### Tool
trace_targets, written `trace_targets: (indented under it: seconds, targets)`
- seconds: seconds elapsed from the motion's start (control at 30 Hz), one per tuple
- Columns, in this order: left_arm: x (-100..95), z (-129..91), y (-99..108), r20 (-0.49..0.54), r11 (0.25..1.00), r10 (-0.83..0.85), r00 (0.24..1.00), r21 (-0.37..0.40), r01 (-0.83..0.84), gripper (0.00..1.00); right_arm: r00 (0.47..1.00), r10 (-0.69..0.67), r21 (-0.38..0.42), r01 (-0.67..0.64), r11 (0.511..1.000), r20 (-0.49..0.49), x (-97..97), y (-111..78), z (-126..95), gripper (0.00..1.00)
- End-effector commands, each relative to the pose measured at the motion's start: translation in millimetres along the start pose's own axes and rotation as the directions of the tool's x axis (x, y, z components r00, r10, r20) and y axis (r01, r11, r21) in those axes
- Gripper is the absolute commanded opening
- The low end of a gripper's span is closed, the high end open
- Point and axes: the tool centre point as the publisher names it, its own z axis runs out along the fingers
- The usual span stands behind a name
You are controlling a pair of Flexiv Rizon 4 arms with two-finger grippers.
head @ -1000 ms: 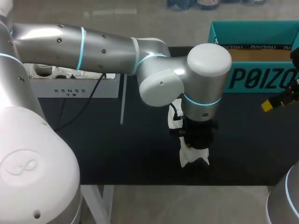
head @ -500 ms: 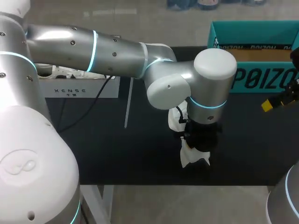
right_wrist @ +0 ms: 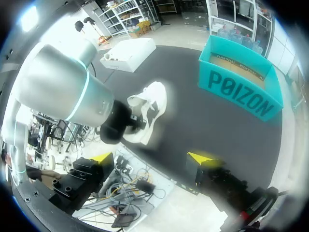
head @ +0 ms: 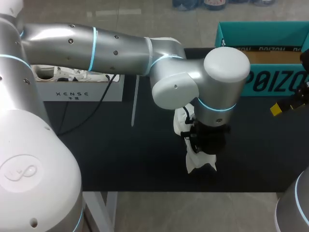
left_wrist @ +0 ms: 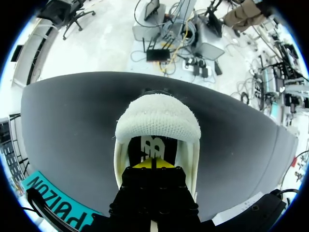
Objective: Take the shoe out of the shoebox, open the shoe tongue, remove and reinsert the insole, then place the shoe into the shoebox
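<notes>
Though far from shoebox (head: 270,83), shoe (head: 195,162) near table (head: 130,174) edge, left hand (left_wrist: 152,165), grip unclear.

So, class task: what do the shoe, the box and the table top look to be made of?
Shoe: white fabric, seemingly knit, matte; its surface shows a fine bumpy weave. Box: probably cardboard, printed teal outside, brown only on the floor inside. Table top: black and matte, maybe a mat or cloth; unclear.

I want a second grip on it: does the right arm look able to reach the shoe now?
Probably yes: bare table lies between the right gripper and the shoe, but the left arm covers its top, leaving only the sides.
</notes>
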Motion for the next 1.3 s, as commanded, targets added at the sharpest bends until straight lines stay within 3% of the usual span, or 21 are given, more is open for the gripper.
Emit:
trace_targets:
  seconds: [0.03, 0.43, 0.57, 0.97, 1.3]
  targets:
    - [-3.8, 8, 3, 0.015, 1.0, 0.001, 1.0, 0.004, -0.001, 0.0, 1.0, 0.001, 0.002, -0.001, 1.0, 0.001, -0.3, 0.7, 1, 1.0]
    - [-27.1, 41, 6, 0.006, 0.999, 0.009, 1.0, 0.046, -0.009, 0.0, 1.0, 0.001, 0.002, -0.001, 1.0, 0.001, -0.3, 0.7, 1, 1.0]
    - [-28.4, 32, 4, 0.004, 0.999, 0.018, 1.0, 0.032, -0.018, 0.0, 1.0, 0.001, 0.002, -0.001, 1.0, 0.001, -0.3, 0.7, 1, 1.0]
    - [-7.1, -11, 7, -0.011, 0.998, -0.007, 1.0, -0.056, 0.007, 0.0, 1.0, 0.001, 0.002, -0.001, 1.0, 0.001, -0.3, 0.7, 1, 1.0]
    - [-2.0, -22, 23, -0.021, 0.992, -0.023, 1.0, -0.126, 0.02, 0.0, 1.0, 0.001, 0.002, -0.001, 1.0, 0.001, -0.3, 0.7, 1, 1.0]
